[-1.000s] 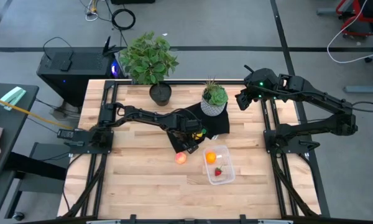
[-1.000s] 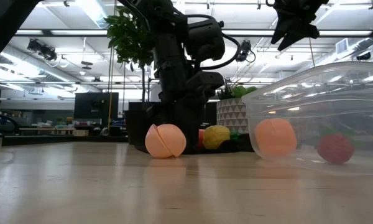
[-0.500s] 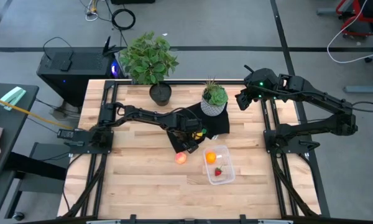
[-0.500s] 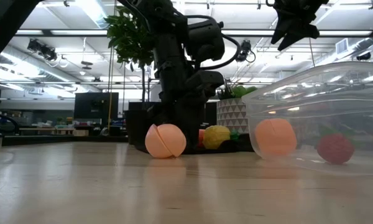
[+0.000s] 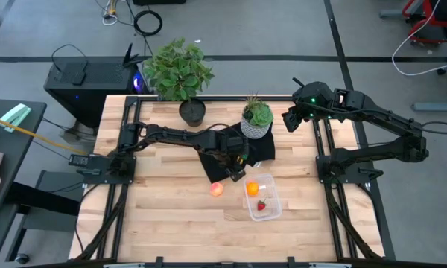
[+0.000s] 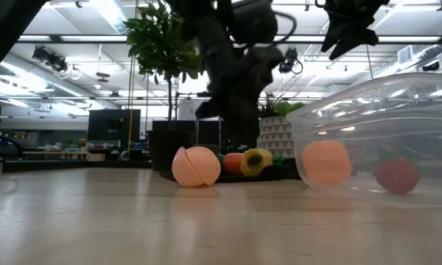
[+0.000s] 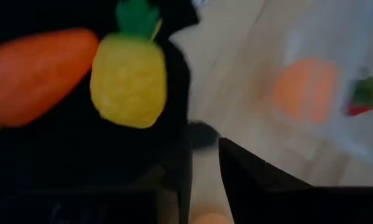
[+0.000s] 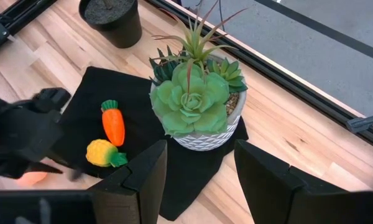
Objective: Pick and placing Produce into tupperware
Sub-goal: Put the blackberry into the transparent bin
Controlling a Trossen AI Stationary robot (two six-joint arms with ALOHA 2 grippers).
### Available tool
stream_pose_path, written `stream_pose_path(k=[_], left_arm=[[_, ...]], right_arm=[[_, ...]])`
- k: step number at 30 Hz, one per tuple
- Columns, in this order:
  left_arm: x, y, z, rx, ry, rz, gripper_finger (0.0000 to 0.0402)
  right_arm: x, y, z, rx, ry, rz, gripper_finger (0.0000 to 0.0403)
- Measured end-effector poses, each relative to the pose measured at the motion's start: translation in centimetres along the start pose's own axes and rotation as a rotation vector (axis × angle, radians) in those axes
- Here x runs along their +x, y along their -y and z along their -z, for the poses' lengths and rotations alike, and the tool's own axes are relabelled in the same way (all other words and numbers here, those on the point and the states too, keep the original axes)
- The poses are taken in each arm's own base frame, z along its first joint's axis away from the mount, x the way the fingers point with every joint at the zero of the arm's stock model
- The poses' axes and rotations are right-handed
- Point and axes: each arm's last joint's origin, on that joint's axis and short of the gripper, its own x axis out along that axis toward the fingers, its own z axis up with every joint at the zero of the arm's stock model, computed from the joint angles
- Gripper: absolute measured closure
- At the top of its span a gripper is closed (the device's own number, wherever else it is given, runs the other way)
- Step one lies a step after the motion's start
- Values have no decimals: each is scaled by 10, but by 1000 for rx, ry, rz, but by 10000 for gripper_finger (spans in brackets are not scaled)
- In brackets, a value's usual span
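Left gripper has lifted from low over the black mat's front edge, behind the pink ball; fingers sitting parted, empty; pineapple and carrot lying on mat; tupperware holding orange, strawberry; right gripper waiting open beyond mat.

Bright, even ceiling light; left wrist view blurred, low view motion-smeared on the arm.

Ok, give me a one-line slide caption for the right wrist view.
Orange toy carrot and yellow toy pineapple lie on the black square mat beside a potted green succulent; the left hand is rising away.
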Motion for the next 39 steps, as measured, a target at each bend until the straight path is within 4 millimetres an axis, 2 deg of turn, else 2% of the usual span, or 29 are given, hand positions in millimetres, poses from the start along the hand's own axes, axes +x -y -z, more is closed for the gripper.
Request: stream_pose_path(k=[7, 11, 16, 20, 25, 32, 39], left_arm=[[-32, 17, -21, 73, 64, 32, 340], [-38, 19, -23, 103, 71, 35, 344], [-23, 14, -10, 160, 9, 8, 317], [-7, 12, 8, 158, -53, -15, 273], [10, 20, 28, 157, -68, -18, 213], [18, 42, 43, 267, 80, -125, 144], [18, 50, 48, 339, 144, -212, 127]], right_arm=[[0, 0, 0, 0, 0, 0, 208], [0, 0, 0, -1, 0, 0, 208], [0, 0, 0, -1, 0, 0, 208], [0, 0, 0, -1, -1, 0, 208], [0, 0, 0, -1, 0, 0, 208], [0, 0, 0, 1, 0, 0, 208], [0, 0, 0, 2, -1, 0, 208]])
